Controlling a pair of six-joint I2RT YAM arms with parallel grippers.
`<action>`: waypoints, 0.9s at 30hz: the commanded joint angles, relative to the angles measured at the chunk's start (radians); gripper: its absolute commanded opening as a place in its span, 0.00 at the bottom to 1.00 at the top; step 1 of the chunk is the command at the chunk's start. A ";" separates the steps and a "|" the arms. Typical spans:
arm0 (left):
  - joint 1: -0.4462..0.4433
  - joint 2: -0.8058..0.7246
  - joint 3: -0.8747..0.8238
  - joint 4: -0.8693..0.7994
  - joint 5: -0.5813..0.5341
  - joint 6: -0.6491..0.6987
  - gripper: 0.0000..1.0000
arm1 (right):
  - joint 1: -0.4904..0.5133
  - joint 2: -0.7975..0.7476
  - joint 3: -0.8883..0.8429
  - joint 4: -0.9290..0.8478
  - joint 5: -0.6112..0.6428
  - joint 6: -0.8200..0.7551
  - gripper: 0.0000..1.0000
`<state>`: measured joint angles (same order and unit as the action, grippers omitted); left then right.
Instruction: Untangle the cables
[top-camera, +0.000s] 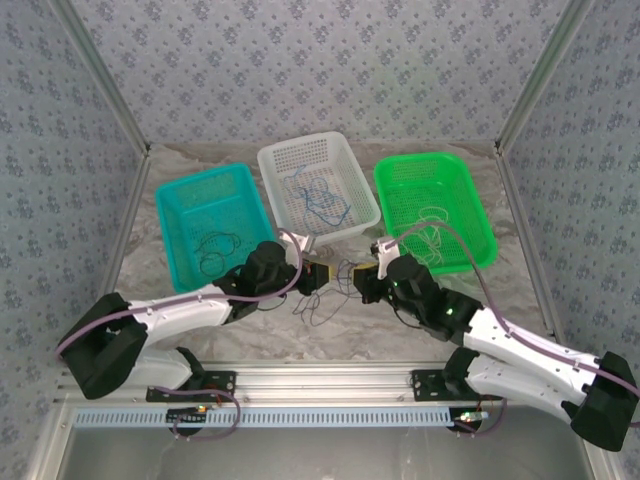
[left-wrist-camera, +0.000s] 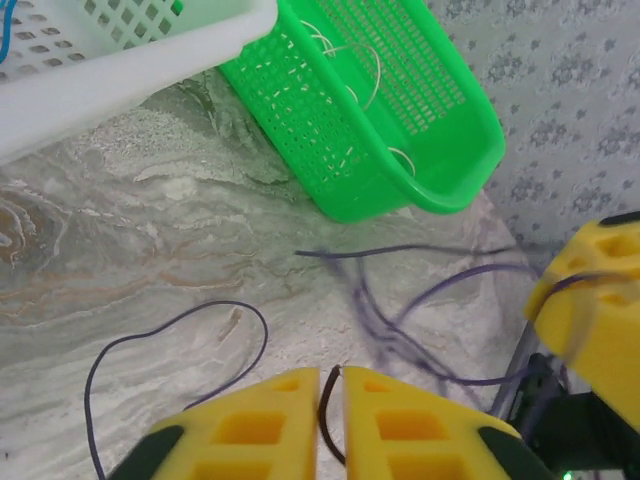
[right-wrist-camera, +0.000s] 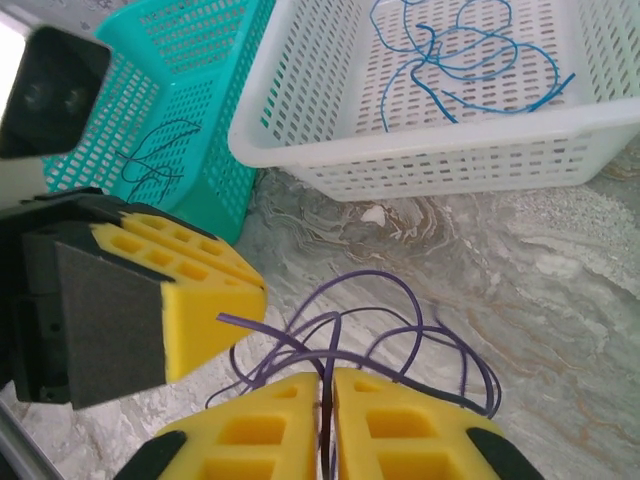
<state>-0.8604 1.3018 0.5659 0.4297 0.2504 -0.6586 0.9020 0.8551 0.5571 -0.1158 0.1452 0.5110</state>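
The purple cables (top-camera: 322, 298) lie tangled on the desk (top-camera: 300, 342), just near of the white basket (top-camera: 305, 141), between the two hands. The left hand (left-wrist-camera: 332, 405) is pinched together on one strand. The right hand (right-wrist-camera: 328, 405) is clamped on the tangle. The teal basket (top-camera: 205, 178) sits at far left and the green basket (top-camera: 425, 160) at far right.

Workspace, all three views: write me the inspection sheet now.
Surface: marbled tabletop, carrying three baskets.
Job's things: purple cable tangle on the table between the grippers; dark cables in teal basket; blue cables in white basket; white cables in green basket.
Clutter: nothing seen.
Grippers: left gripper and right gripper each shut on a strand of it.
Cables: thick arm cables looped along both arms.
Surroundings: patterned wall panels.
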 joint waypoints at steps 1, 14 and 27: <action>-0.008 -0.061 0.020 0.031 -0.028 0.015 0.04 | 0.005 -0.010 -0.025 -0.016 0.028 0.018 0.22; -0.008 -0.190 0.100 -0.138 -0.069 0.084 0.00 | 0.010 0.027 -0.006 -0.122 0.095 0.011 0.88; -0.009 -0.211 0.154 -0.160 -0.075 0.038 0.00 | 0.066 0.104 -0.007 0.064 0.135 -0.094 0.92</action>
<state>-0.8604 1.1126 0.6895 0.2775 0.1898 -0.6079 0.9638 0.9337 0.5335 -0.0872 0.2512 0.4511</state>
